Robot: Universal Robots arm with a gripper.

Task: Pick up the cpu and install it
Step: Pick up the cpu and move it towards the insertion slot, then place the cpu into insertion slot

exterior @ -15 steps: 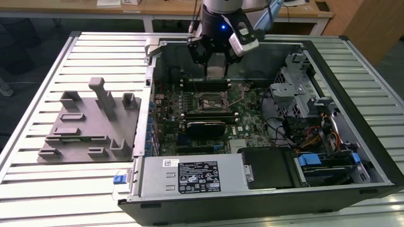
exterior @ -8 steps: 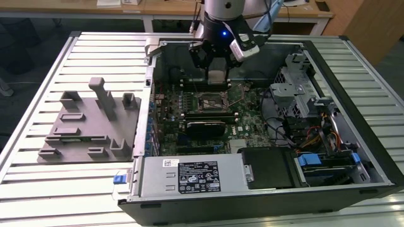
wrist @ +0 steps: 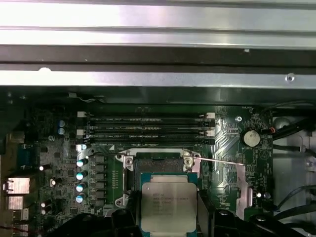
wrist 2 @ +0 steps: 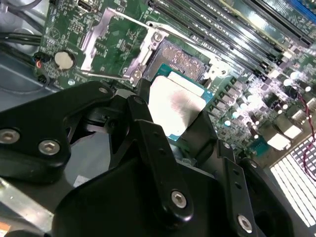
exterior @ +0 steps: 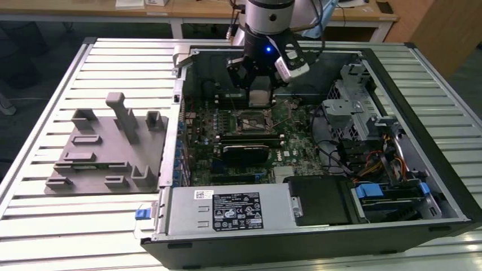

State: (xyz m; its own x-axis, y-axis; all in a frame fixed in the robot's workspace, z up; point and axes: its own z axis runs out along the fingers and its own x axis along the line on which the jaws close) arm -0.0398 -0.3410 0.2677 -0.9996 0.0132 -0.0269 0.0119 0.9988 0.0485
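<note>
Slatted metal table (exterior: 68, 237); pale wooden desk (exterior: 188, 8) behind; dark floor (exterior: 56, 34) between.

A grey fixture (exterior: 98, 164) lies on the slatted table (exterior: 75, 237).

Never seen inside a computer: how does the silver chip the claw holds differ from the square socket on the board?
The cpu has a pale, smooth metal top; the socket is a dark recess inside a metal frame. The cpu is held up by the gripper, above the socket; the socket is fixed to the green motherboard. Both are square and look similar in size.
</note>
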